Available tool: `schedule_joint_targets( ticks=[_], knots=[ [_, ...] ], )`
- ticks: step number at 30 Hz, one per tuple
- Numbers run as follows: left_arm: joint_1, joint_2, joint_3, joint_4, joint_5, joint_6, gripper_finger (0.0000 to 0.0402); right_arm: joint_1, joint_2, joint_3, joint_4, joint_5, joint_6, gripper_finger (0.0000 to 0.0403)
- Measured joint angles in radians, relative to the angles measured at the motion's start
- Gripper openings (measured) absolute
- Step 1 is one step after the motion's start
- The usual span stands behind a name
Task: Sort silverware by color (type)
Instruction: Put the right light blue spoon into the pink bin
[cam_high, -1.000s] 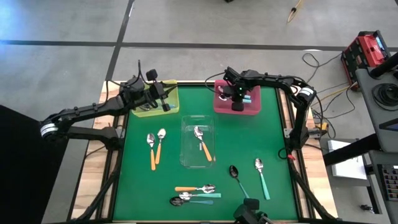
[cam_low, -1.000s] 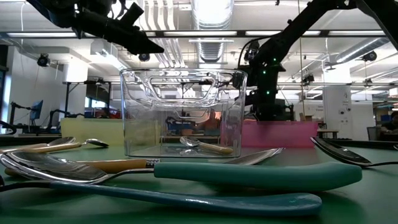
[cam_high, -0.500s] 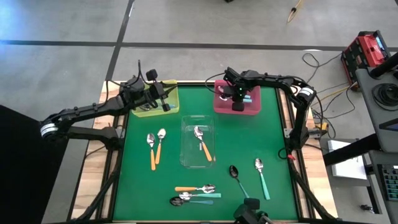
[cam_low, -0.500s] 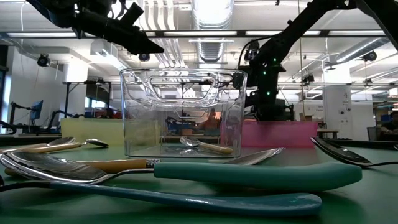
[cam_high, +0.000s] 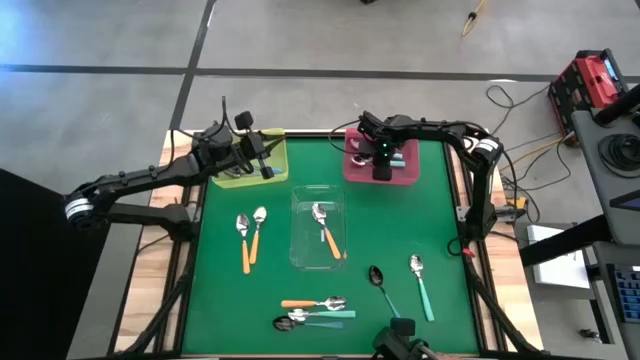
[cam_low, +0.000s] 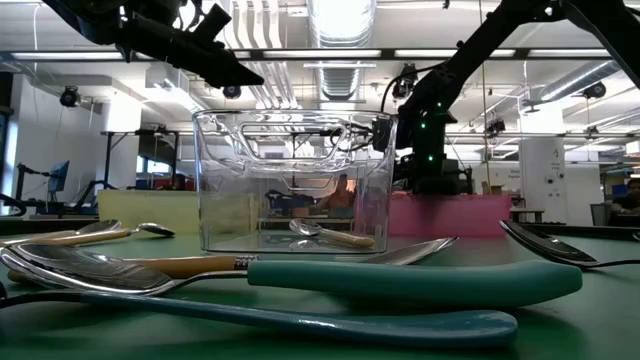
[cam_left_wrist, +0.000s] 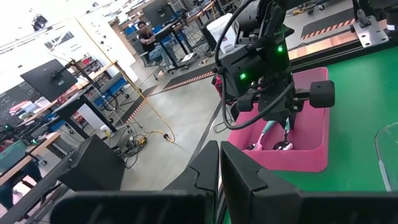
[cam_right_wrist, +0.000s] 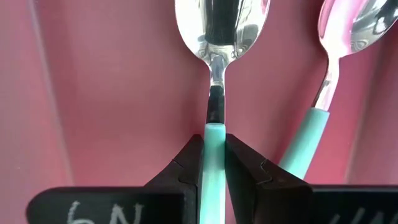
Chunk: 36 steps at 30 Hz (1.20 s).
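Note:
My right gripper (cam_high: 382, 170) points down into the pink tray (cam_high: 350, 172) at the far right, shut on a teal-handled spoon (cam_right_wrist: 219, 25). Another teal spoon (cam_right_wrist: 323, 62) lies on the tray's floor beside it. My left gripper (cam_high: 265, 168) hovers shut and level over the yellow tray (cam_high: 240, 178) at the far left, holding nothing. An orange-handled spoon (cam_high: 326, 232) lies in the clear tray (cam_high: 300, 255) at the middle. Two orange spoons (cam_high: 247, 238) lie on the green mat to its left. Several more spoons (cam_high: 315, 310) lie near the front edge. My right gripper pinches the spoon's teal handle (cam_right_wrist: 213, 143) between its two fingers, close to the metal neck. The fingers come from above, pointing down, and stand across the handle. The spoon is inside the pink tray; whether the bowl touches the floor I cannot tell.
A dark-bowled teal spoon (cam_high: 381, 286) and a silver-bowled teal spoon (cam_high: 421, 285) lie at the front right. The clear tray (cam_low: 290, 180) stands tall between the two arms. Open green mat lies between the trays and the near spoons.

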Motion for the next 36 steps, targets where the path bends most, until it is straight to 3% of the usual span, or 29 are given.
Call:
schedule_joint_targets(
  ticks=[36],
  knots=[
    [0.000, 0.000, 0.000, -0.003, 0.000, 0.000, 0.0000, 0.000, 0.001, 0.005, 0.009, 0.000, 0.004, 0.0051]
  ],
)
